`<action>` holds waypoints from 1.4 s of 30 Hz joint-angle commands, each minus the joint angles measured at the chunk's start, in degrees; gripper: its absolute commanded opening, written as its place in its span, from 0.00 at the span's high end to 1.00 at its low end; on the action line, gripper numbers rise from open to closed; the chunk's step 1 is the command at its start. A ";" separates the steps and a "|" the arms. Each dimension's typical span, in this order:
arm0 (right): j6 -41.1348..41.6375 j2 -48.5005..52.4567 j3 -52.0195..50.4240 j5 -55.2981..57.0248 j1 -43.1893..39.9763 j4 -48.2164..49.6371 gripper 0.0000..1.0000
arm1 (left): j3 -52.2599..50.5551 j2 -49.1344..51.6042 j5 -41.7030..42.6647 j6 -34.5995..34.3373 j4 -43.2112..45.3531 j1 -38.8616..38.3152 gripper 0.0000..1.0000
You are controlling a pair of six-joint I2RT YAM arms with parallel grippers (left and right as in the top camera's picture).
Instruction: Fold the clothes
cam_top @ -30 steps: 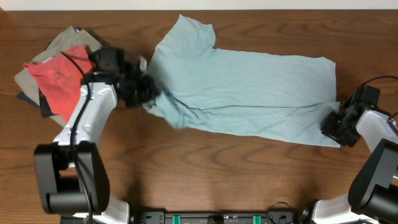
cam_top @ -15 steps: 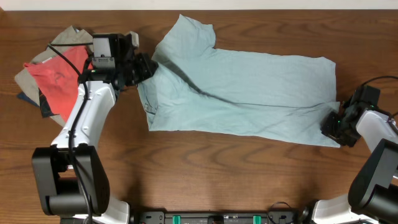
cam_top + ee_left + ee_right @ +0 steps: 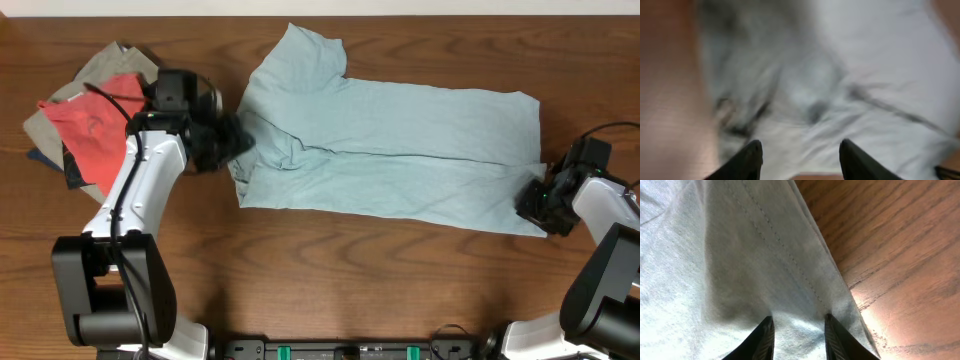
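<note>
The clothes, a pale light-blue T-shirt (image 3: 400, 150), lie spread lengthwise across the wooden table, with a sleeve pointing to the far edge and loose folds at the left end. My left gripper (image 3: 232, 140) hovers at that left end. In the left wrist view it (image 3: 800, 142) is open, fingers apart over the blurred shirt (image 3: 840, 75), nothing between them. My right gripper (image 3: 530, 205) is at the shirt's near right corner. The right wrist view shows it (image 3: 799, 317) part open on the hemmed fabric (image 3: 740, 255), which lies between the fingers.
A pile of other garments lies at the far left: a red-orange one (image 3: 95, 120) on top, a khaki one (image 3: 115, 62) behind it, a dark one (image 3: 48, 158) underneath. Bare wood (image 3: 330, 270) runs along the near side.
My left gripper carried the shirt's bunched left part toward the back, then opened and let it drop; the fabric now lies in folds on the shirt. The right gripper has not moved.
</note>
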 commanded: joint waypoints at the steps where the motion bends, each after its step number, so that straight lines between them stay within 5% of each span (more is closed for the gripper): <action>1: 0.83 -0.66 -0.37 0.59 0.33 -0.26 0.67 | -2.84 0.72 -5.51 1.16 -2.25 0.13 0.49; 12: 0.85 -1.22 1.31 0.63 0.02 -2.84 0.45 | -12.11 0.81 -5.01 1.18 4.48 -4.31 0.49; 21: 1.70 -1.90 2.14 3.85 -2.10 -6.08 0.45 | -16.15 1.57 -7.91 1.18 10.49 -7.21 0.49; 28: 1.75 -1.86 1.09 5.38 -2.10 -5.64 0.48 | -16.74 2.62 -9.99 1.18 10.54 -7.21 0.59; 34: 2.38 -1.86 -2.36 5.33 -2.10 -2.56 0.62 | -16.74 4.98 -12.50 1.16 9.79 -7.21 0.62; 39: 2.43 -1.86 -4.02 5.97 -2.25 -1.88 0.88 | -16.85 5.14 -12.55 1.18 8.28 -7.21 0.79; 42: 3.63 -1.88 -4.00 9.09 -2.75 -2.80 0.95 | -16.85 5.14 -12.74 1.16 6.03 -7.21 0.90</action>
